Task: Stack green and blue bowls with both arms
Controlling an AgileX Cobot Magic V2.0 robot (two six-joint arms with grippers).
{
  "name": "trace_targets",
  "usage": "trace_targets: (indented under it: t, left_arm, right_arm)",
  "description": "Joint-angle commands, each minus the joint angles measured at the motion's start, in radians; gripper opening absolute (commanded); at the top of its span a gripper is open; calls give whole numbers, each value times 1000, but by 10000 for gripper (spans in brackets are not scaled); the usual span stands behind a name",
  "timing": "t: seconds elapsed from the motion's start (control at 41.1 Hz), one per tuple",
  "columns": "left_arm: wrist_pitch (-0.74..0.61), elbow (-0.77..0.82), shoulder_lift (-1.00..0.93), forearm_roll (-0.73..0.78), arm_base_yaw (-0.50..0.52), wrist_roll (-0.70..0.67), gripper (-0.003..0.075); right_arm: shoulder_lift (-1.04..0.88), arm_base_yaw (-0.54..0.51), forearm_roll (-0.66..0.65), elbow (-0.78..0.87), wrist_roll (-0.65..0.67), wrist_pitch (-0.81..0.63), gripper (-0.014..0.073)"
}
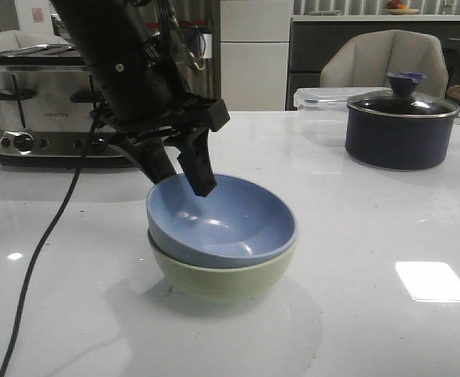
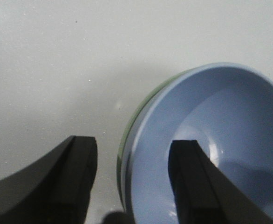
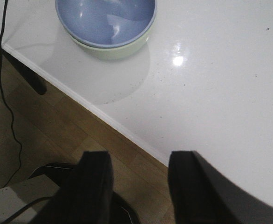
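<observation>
The dusty blue bowl [image 1: 226,224] sits nested inside the pale green bowl [image 1: 222,279] on the white table. My left gripper [image 1: 184,179] is open and straddles the stack's rim at its left side: one finger hangs inside the blue bowl, the other outside it. In the left wrist view the blue bowl [image 2: 220,140] shows with a thin green edge [image 2: 125,135] beside it, between my fingers [image 2: 80,158]. My left gripper [image 2: 134,154] holds nothing. My right gripper [image 3: 139,163] is open and empty over the table's front edge, away from the stacked bowls [image 3: 106,21].
A chrome toaster [image 1: 41,110] stands at the back left, my left arm's black cable [image 1: 45,236] hanging over the table. A dark lidded pot [image 1: 403,126] and a clear container [image 1: 324,110] stand at the back right. Wooden floor [image 3: 57,126] shows beyond the table edge.
</observation>
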Motion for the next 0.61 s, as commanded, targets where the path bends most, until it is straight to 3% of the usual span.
trace_targets:
  t: [0.0, 0.243, 0.583]
  left_arm:
    - [-11, -48, -113, 12, -5, 0, 426]
    - [-4, -20, -346, 36, -19, 0, 426]
    - [-9, 230, -726, 38, -104, 26, 426]
  right_arm:
    - [0, -6, 2, -26, -1, -60, 410]
    - [0, -6, 2, -26, -1, -60, 410]
    - [0, -6, 2, -26, -1, -60, 410]
